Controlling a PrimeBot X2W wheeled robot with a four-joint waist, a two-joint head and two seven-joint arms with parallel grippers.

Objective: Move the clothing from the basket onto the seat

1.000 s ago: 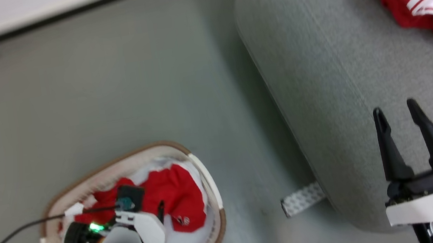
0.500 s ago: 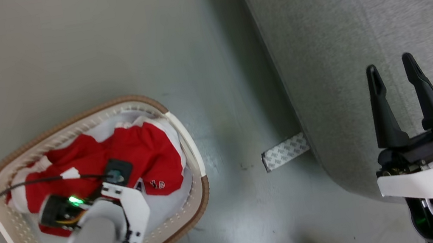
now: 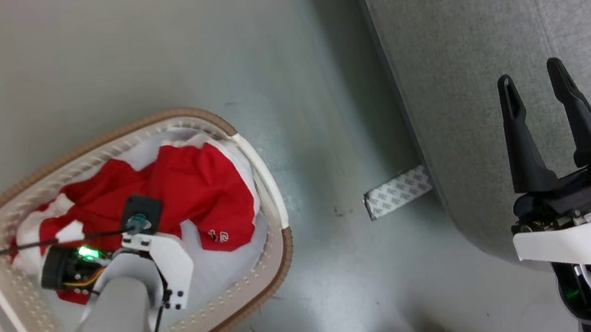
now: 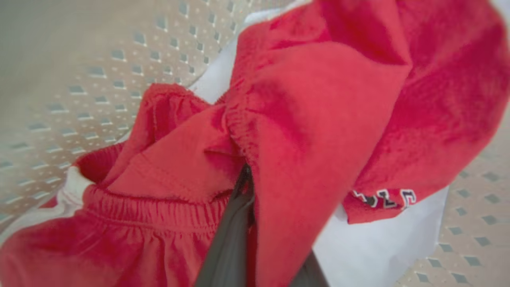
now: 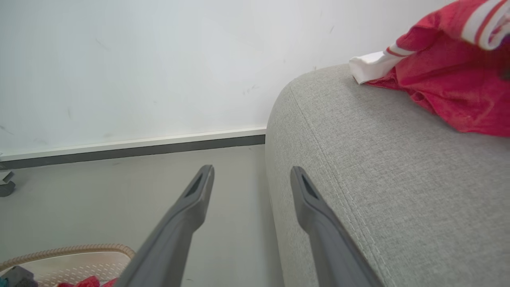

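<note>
While the clothing point(image 3: 187, 188) lies heaped inside the basket point(image 3: 286, 249), the left fingers point(image 4: 231, 239) clamp its red fold; right of the basket, the right fingers point(image 3: 522, 155) hang apart by the seat point(image 3: 484, 15).

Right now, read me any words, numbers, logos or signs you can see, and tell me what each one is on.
Lettering near the edge of the red clothing in the basket: a few white, dark-edged characters, too blurred to read.
Patterned strip on the floor beside the seat: repeated grey marks, no legible text.
I can read no other writing.
</note>
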